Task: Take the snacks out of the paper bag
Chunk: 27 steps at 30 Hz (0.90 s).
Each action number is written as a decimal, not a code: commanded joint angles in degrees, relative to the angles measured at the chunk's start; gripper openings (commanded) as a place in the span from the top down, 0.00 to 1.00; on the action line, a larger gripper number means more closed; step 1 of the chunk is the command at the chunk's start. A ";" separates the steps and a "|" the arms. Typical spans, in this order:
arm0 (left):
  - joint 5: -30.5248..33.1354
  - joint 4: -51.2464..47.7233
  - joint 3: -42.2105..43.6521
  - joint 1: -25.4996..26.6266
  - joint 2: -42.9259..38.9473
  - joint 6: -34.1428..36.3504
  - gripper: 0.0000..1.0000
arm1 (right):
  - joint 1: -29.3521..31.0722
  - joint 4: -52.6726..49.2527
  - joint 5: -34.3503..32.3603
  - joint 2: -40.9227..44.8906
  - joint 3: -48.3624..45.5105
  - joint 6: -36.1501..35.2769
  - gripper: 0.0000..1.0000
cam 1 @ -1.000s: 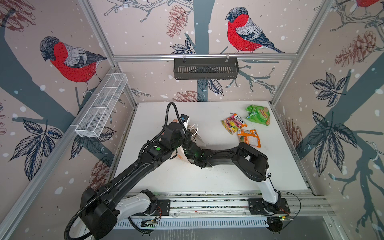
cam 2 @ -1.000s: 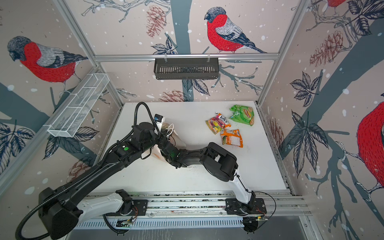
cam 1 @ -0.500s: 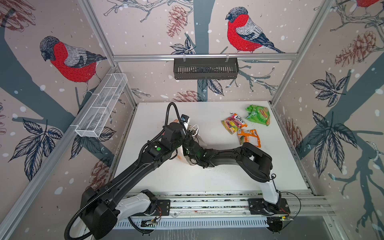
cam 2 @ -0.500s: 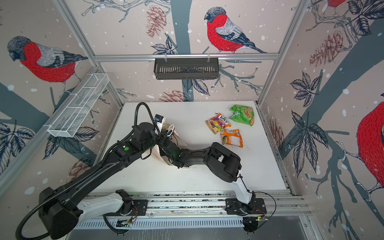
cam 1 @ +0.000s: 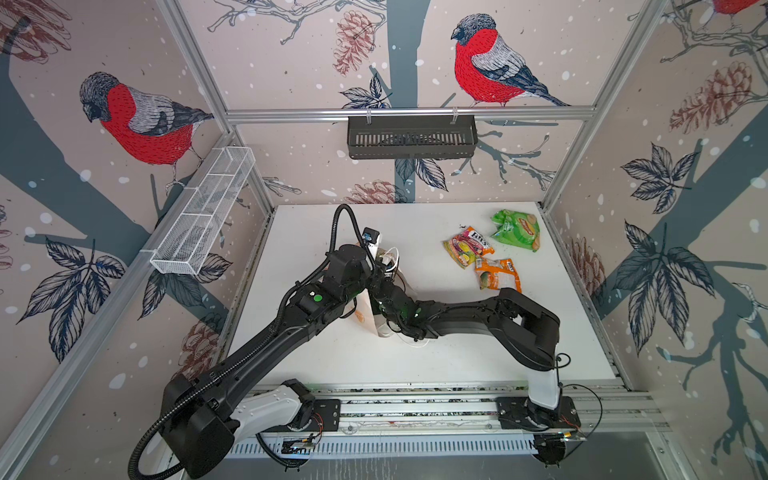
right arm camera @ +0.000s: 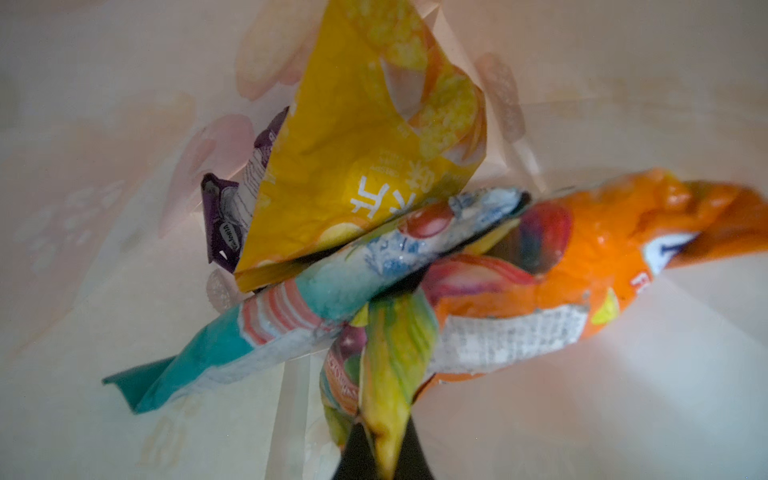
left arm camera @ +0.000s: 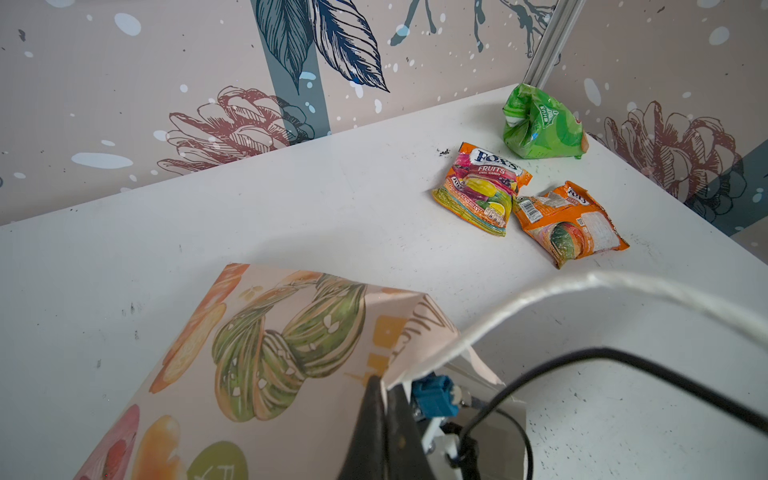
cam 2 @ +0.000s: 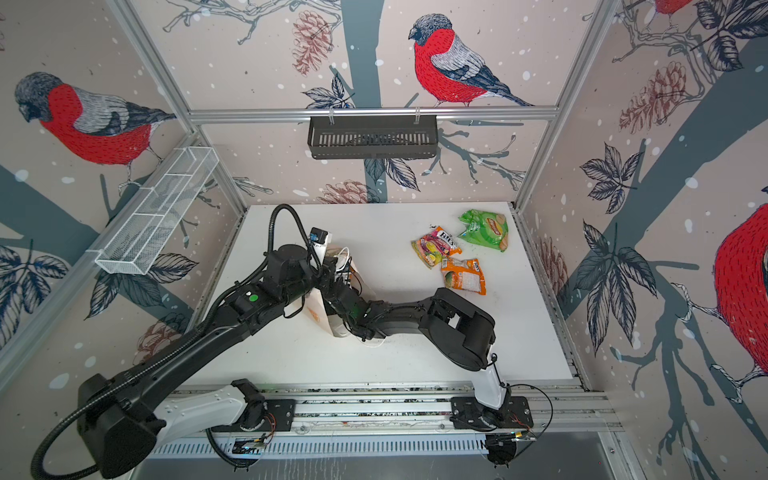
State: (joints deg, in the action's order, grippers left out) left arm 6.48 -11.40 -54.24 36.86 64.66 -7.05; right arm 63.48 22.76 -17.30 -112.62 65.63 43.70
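**A:** Our right gripper (right arm camera: 384, 451) has just closed. A second ago it stood slightly apart; now it pinches the yellow-green corner of a multicoloured packet (right arm camera: 395, 353), deep inside the paper bag (left arm camera: 270, 353).

**B:** So we have our grip. And our left gripper (left arm camera: 385, 401)?

**A:** It's pressed onto the bag's rim beside the cord handle (left arm camera: 582, 286), keeping the mouth open. The bag stands near the middle of the worktop (cam 1: 457, 357), a little toward its left edge.

**B:** What lies around our packet?

**A:** A teal packet (right arm camera: 291, 307) lies across it, with a yellow packet (right arm camera: 365, 137) and a purple packet (right arm camera: 226, 216) behind. We judge the lift may drag the teal one along.

**B:** And outside?

**A:** Three are already out, toward the far right corner: the green packet (cam 1: 515, 230), the Fox's packet (cam 1: 467, 251) and the orange packet (cam 1: 496, 280).
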 commanded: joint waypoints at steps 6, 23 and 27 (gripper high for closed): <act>3.36 -1.86 -0.30 -0.21 0.72 -0.06 1.00 | 0.95 5.65 -5.91 4.25 -1.54 -2.69 1.00; 4.07 -2.14 -0.45 -0.21 0.86 -0.69 1.00 | 2.43 4.31 -7.66 7.80 -2.17 -3.98 1.00; 4.24 -2.27 -0.43 -0.21 0.86 -0.73 1.00 | 2.53 4.53 -7.40 8.44 -2.69 -3.72 1.00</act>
State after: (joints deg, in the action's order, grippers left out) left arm 10.13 -12.88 -54.65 36.73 65.60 -7.09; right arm 65.93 23.64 -22.94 -105.16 63.07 40.71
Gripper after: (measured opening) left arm 0.043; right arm 0.051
